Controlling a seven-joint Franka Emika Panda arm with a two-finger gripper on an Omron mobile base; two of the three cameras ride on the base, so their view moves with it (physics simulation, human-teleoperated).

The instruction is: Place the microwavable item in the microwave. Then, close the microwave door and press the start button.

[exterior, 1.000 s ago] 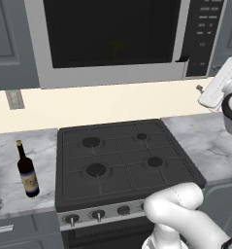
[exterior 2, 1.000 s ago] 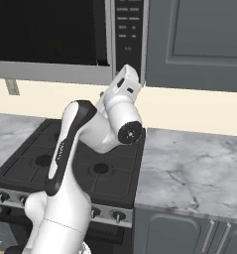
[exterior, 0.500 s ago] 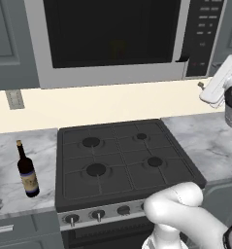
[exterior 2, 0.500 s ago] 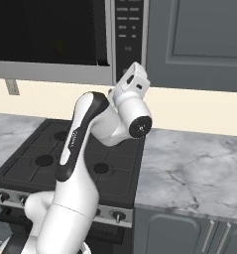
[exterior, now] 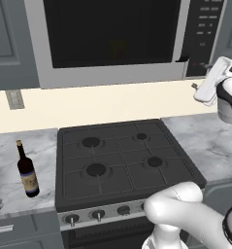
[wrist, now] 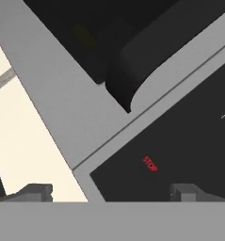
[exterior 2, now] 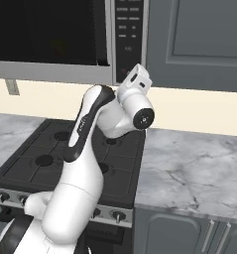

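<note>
Door point(exterior: 112, 31) is closed on the microwave point(exterior: 117, 73); a faint yellow cup point(exterior: 118, 48) shows dimly through the glass. Gripper point(wrist: 111, 193) is raised close to the dark button panel point(exterior 2: 128, 37), fingertips point(wrist: 36, 192) spread, holding nothing; a red STOP label point(wrist: 150, 164) sits just ahead. Wine bottle point(exterior: 27, 170) stands on the counter point(exterior: 6, 170) left of the stove point(exterior: 122, 160).
</note>
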